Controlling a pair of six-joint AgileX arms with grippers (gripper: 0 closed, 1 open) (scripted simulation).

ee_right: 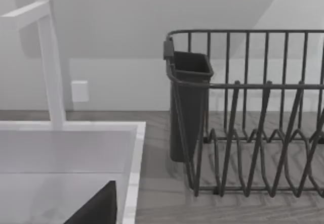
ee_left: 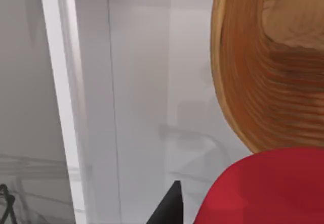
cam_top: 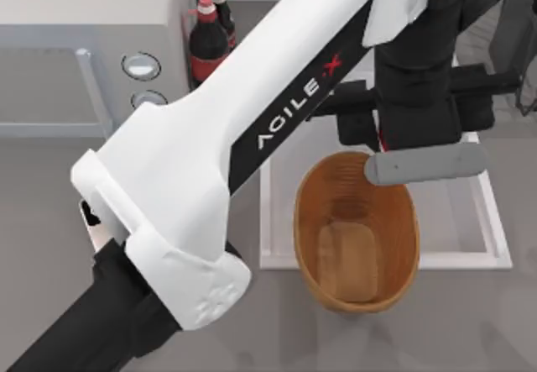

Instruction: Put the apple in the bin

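Note:
The red apple (ee_left: 268, 188) fills the near corner of the left wrist view, right under the camera, with a dark fingertip (ee_left: 169, 209) beside it. My left gripper (cam_top: 403, 149) hangs over the far rim of the bin (cam_top: 312, 221), shut on the apple, of which a thin red edge shows below the black wrist. The bin is an oval brown wicker basket standing at the white sink's front edge, partly over the grey counter; its ribbed wall (ee_left: 253, 82) rises close beside the apple. My right gripper is near the sink's corner, and one dark part of it (ee_right: 96, 209) shows in the right wrist view.
The white sink (cam_top: 277, 221) lies behind and to both sides of the bin. Two dark bottles with red caps (cam_top: 208, 44) stand behind my left arm, next to a grey appliance (cam_top: 84, 53) with round knobs. A dark wire dish rack (ee_right: 253, 118) and a white faucet (ee_right: 50, 67) flank the sink.

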